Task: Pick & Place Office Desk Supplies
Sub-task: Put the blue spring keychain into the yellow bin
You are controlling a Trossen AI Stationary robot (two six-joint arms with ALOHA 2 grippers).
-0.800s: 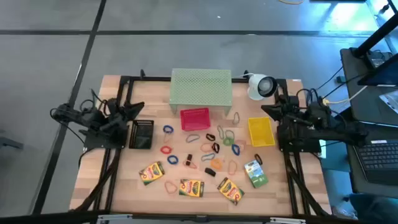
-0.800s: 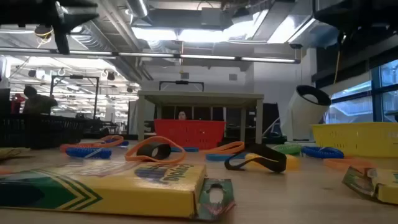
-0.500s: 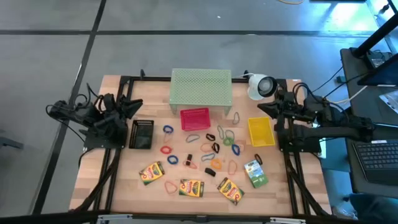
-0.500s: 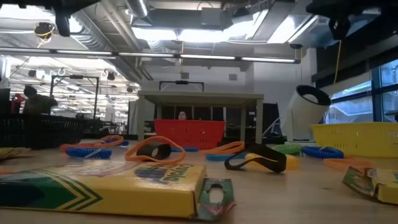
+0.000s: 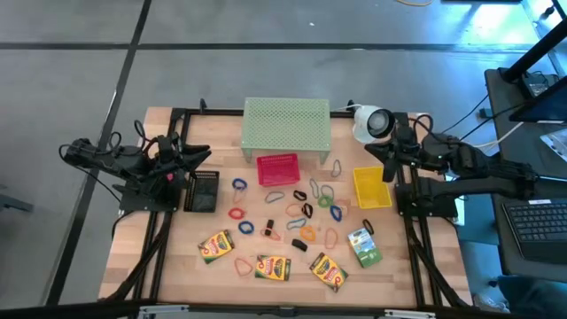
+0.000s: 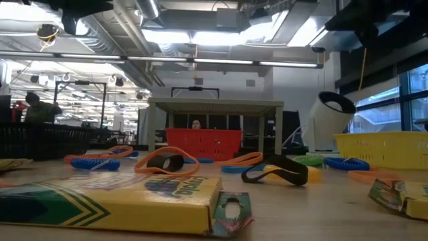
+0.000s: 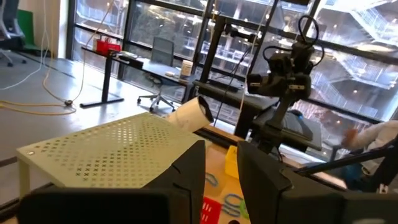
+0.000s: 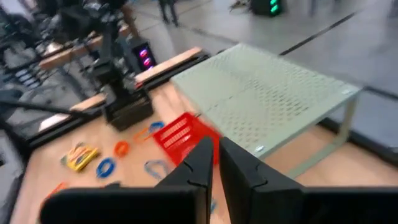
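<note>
On wooden table (image 5: 133,257) — crayon boxes (image 5: 215,245), rubber bands (image 5: 240,184), left end effector part open, right nearly closed, both empty.

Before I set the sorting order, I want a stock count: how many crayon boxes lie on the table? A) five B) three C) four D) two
C: the high view shows four crayon boxes lying flat along the near part of the table, three mostly yellow and one with its green face up at the right end.
</note>
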